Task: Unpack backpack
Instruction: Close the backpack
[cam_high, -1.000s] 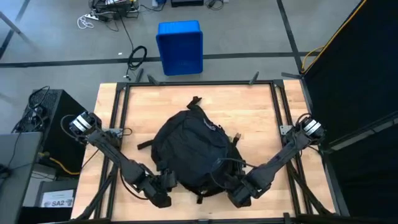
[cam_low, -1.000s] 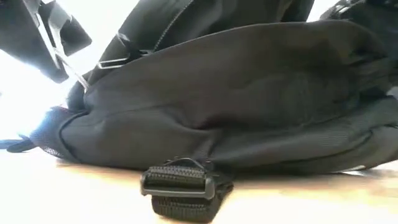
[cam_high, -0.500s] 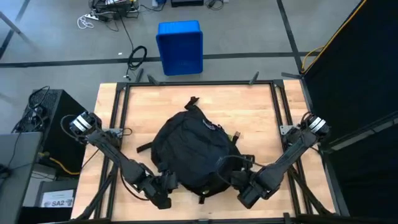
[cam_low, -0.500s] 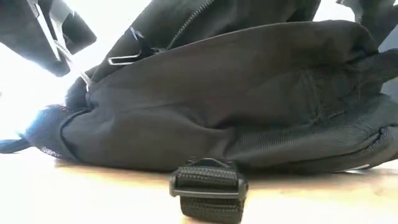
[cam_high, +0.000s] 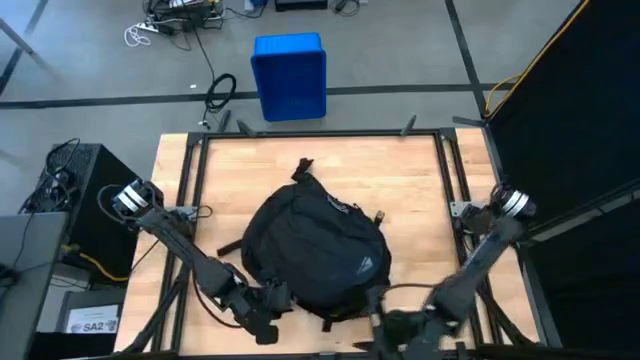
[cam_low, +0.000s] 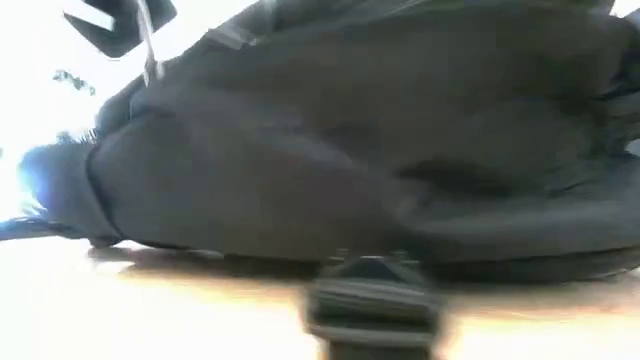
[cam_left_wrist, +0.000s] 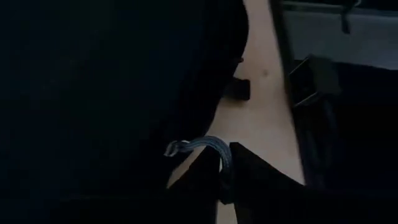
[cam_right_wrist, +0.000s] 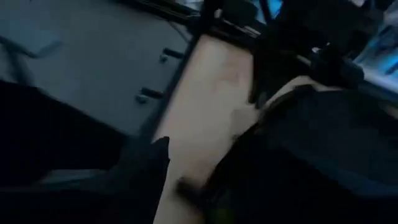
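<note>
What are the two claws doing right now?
Left gripper: at the backpack's near edge, grip cannot be told.
Right gripper: beside the backpack, cannot be told.

Matt black woven cloth backpack (cam_high: 315, 255) on smooth pale wooden table (cam_high: 400, 180).

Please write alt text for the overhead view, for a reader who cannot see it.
A black backpack lies in the middle of a wooden table, seen from above. The left gripper sits at its near-left edge, and the right gripper is low at the table's near edge.
</note>
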